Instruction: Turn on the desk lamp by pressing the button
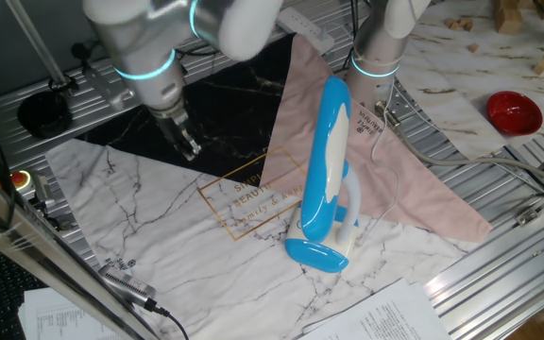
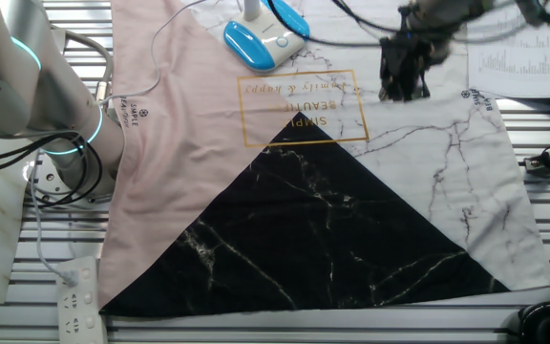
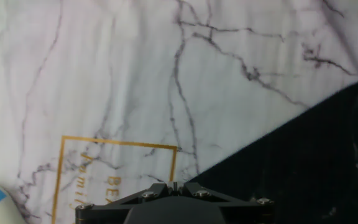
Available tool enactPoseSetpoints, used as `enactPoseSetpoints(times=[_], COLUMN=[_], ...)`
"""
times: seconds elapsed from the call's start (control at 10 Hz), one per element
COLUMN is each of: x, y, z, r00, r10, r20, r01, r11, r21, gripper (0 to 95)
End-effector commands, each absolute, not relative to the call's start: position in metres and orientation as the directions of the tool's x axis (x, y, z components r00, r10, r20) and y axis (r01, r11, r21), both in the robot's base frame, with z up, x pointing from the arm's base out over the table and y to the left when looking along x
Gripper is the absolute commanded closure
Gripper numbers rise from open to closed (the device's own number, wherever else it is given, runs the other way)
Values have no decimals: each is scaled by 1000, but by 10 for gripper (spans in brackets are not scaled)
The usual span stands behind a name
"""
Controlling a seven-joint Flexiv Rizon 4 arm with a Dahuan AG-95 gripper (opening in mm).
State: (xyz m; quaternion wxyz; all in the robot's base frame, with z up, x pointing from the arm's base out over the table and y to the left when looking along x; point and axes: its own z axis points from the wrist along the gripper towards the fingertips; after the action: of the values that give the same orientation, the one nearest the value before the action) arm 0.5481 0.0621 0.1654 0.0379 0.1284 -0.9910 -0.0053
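**One small button, one tippy-looking lamp**

One thing worth flagging first: the desk lamp (image 1: 326, 179) looks like light, hollow plastic, glossy and probably slick, so I'd guess a sideways nudge would slide or tip it on the cloth (image 1: 187, 236) rather than click anything. No need to take hold of it at all. The place to touch is the button (image 2: 282, 41), a small round spot on top of the oval blue base, and the push should go straight down so the base stays pinned to the table.

Looks-wise: long rounded head in bright blue with a white underside, tilted up and leaning over the base, with a white looped neck joining the two. A thin white cable runs off it across the pink part of the cloth.

It sits on the marble-print part of the cloth, right by the pink section, with the red bowl (image 1: 514, 110) well apart off to the side.

The gripper (image 1: 188, 144) hangs above the cloth near the black triangle, well apart from the lamp. Open or closed? Closed, though it's blurred in the other fixed view.
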Motion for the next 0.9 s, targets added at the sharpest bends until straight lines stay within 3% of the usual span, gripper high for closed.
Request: enactPoseSetpoints(times=[0.1, 0.6, 0.9], x=[550, 540, 537], y=[82, 135, 156], z=[165, 155, 139], r00=[-987, -995, -997], r10=[-148, -65, 12], r20=[70, 77, 77], r01=[-143, -59, 24], r11=[987, 995, 988], r21=[69, 78, 153], gripper=[950, 950, 950])
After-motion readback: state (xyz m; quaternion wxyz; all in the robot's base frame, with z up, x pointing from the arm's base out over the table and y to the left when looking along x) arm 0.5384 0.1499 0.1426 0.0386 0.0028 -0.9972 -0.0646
